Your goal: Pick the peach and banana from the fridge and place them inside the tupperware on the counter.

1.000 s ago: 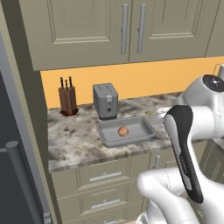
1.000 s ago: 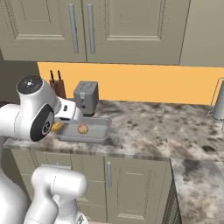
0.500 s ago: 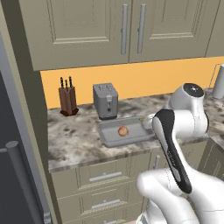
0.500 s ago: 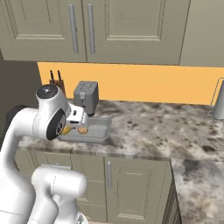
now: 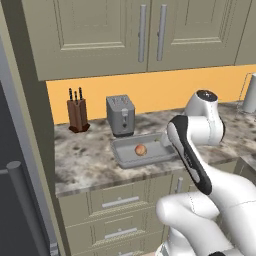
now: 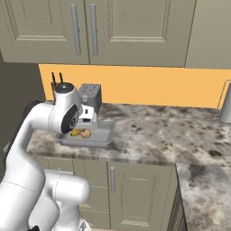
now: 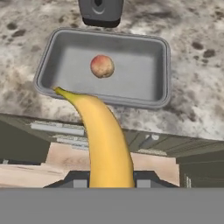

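My gripper (image 7: 107,181) is shut on the banana (image 7: 105,140), which points up and away toward the tupperware (image 7: 144,87). The banana's tip overlaps the tray's near left rim in the hand view; the hand hangs over the counter's (image 7: 197,87) front edge. The peach (image 7: 102,66) lies in the middle of the grey tray. From the left base view, the peach (image 5: 141,149) sits in the tupperware (image 5: 125,152) with my forearm crossing its right end. From the right, the banana (image 6: 76,132) shows yellow beside the peach (image 6: 86,133). The fridge (image 5: 15,200) edge stands at far left.
A grey toaster (image 5: 120,115) stands right behind the tray and a knife block (image 5: 77,112) to its left against the orange wall. Upper cabinets hang above. Drawers (image 7: 57,129) sit under the counter edge. A metal object (image 6: 224,106) stands far right on the counter.
The arm has swung left and forward, bringing the hand and banana up to the tray's near edge. The peach has stayed in the tray.
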Motion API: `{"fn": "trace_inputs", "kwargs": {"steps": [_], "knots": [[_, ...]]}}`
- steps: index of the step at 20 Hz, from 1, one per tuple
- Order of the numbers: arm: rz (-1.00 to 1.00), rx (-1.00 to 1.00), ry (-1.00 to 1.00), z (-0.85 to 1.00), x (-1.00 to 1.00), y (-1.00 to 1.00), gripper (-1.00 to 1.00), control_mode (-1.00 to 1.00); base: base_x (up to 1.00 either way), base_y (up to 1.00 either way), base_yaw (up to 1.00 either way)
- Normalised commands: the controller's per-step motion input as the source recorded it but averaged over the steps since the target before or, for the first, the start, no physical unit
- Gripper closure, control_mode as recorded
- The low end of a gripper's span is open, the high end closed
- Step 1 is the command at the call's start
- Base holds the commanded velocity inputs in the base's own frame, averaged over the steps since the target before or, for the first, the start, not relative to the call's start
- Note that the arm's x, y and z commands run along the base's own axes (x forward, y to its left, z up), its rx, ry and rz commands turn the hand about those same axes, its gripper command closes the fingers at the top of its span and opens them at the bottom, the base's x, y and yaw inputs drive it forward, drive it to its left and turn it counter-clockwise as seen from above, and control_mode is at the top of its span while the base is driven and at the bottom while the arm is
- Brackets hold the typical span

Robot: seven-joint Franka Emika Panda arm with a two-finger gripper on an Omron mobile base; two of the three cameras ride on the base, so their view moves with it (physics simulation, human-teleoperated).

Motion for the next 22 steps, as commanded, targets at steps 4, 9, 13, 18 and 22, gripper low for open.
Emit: {"fn": "trace_inputs", "kwargs": {"steps": [4,9,13,18,22], "knots": [[0.11,-0.02,-0.05,-0.48,0.36,-0.01,1.0,-1.0,0.0,0.0,0.0],[0.11,0.0,0.0,-0.21,0.41,0.0,1.0,-1.0,0.0,0.0,0.0],[0.1,0.0,0.0,-0.19,0.46,0.0,1.0,-1.0,0.0,0.0,0.0],[0.08,0.0,0.0,-0.25,0.53,0.0,1.0,-1.0,0.0,0.0,0.0],[0.07,-0.01,0.0,-0.26,0.53,0.0,1.0,-1.0,0.0,0.0,0.0]]}}
